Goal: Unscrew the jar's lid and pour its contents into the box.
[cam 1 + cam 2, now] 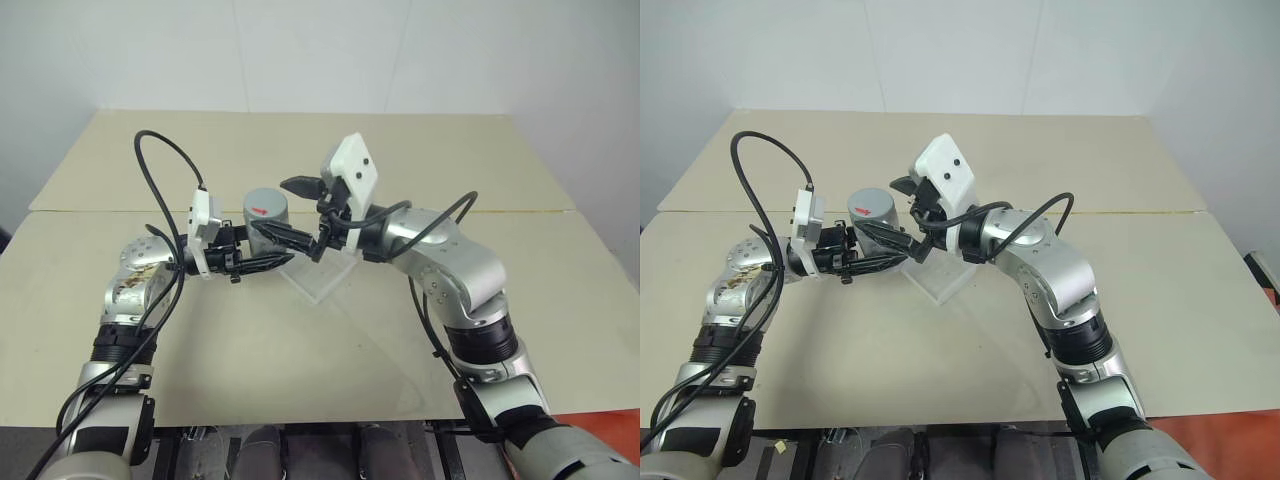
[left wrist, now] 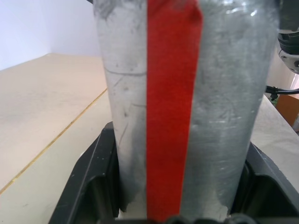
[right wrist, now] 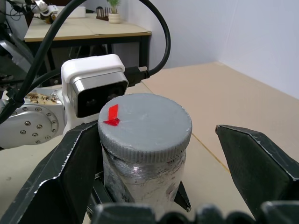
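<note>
Between right claw (image 3: pixel 154 186) fingers (spread): lidded jar (image 3: pixel 142 158).

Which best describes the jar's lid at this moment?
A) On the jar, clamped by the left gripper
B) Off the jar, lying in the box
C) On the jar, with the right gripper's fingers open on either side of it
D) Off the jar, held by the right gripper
C: the lid sits on the jar, and the right gripper stands open around it.
</note>
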Controlling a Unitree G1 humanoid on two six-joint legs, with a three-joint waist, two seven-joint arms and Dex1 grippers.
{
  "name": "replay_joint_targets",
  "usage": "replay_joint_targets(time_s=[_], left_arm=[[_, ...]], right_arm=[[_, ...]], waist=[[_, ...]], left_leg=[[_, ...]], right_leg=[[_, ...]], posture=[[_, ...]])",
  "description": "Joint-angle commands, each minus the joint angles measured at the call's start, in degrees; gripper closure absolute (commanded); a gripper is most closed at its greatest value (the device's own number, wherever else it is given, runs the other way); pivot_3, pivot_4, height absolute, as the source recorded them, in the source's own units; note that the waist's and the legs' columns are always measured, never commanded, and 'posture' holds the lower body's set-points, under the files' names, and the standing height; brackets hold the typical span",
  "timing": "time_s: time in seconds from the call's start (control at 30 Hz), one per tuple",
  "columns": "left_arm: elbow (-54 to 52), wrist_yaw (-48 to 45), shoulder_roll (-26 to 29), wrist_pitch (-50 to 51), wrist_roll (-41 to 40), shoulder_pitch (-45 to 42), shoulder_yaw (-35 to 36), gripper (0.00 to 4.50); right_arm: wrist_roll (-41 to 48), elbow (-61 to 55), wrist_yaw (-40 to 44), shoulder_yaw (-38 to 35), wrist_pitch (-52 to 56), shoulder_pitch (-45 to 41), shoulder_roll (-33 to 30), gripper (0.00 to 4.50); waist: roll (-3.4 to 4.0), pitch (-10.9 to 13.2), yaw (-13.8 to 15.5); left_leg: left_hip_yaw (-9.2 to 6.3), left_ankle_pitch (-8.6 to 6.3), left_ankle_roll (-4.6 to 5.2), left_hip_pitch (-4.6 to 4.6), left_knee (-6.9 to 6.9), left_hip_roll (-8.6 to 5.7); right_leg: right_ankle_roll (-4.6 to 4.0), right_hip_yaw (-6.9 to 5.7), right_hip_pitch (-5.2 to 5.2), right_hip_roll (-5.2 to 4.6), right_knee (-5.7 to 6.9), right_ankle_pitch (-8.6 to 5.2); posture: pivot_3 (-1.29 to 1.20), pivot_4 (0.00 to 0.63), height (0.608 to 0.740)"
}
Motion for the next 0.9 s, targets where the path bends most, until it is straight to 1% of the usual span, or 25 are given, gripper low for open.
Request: replay_joint_targets(time_s=[0.03,0.43,0.53,0.63,0.83,0.87,0.9], left_arm=[[-2.5,-0.1,0.6,0.4,-0.6,0.4,1.3,2.11],[-2.5,-0.6,0.7,0.4,-0.4,0.2,1.0,2.11],[-2.7,-0.6,0.7,0.4,-0.3,0.3,1.0,2.11],[-2.9,-0.6,0.7,0.4,-0.4,0.5,1.0,2.11],[-2.8,-1.3,1.1,0.3,-0.3,0.4,0.7,2.11],[-2.7,-1.9,1.2,0.4,-0.3,0.3,0.4,2.11],[-2.6,-3.3,1.3,0.2,-0.5,0.0,0.0,2.11]], right_arm=[[1.9,-2.0,0.2,-2.0,-0.3,-1.2,0.8,0.06],[3.6,-0.1,1.6,-1.6,0.8,-2.8,1.5,0.06],[3.6,0.5,1.7,-1.5,1.3,-3.1,1.8,0.67],[3.3,0.9,1.9,-1.5,1.3,-3.3,2.0,1.67],[3.9,1.6,3.7,-1.4,1.2,-3.8,1.5,1.73],[4.1,2.0,4.4,-1.3,1.2,-4.0,1.3,1.73],[4.2,2.8,6.9,-1.0,0.2,-4.3,0.4,1.73]], waist=[[0.00,0.0,0.0],[0.00,0.0,0.0],[0.00,0.0,0.0],[0.00,0.0,0.0],[0.00,0.0,0.0],[0.00,0.0,0.0],[0.00,0.0,0.0]], left_leg=[[0.00,0.00,0.00,0.00,0.00,0.00],[0.00,0.00,0.00,0.00,0.00,0.00],[0.00,0.00,0.00,0.00,0.00,0.00],[0.00,0.00,0.00,0.00,0.00,0.00],[0.00,0.00,0.00,0.00,0.00,0.00],[0.00,0.00,0.00,0.00,0.00,0.00],[0.00,0.00,0.00,0.00,0.00,0.00]], right_leg=[[0.00,0.00,0.00,0.00,-0.01,0.00],[0.00,0.00,0.00,0.00,-0.01,0.00],[0.00,0.00,0.00,0.00,0.00,0.00],[0.00,0.00,0.00,0.00,0.00,0.00],[0.00,0.00,0.00,0.00,-0.01,0.00],[0.00,0.00,0.00,0.00,-0.01,0.00],[0.00,0.00,0.00,0.00,-0.01,0.00]], posture=[[0.00,0.150,0.740],[0.00,0.150,0.740],[0.00,0.150,0.740],[0.00,0.150,0.740],[0.00,0.150,0.740],[0.00,0.150,0.740],[0.00,0.150,0.740]])
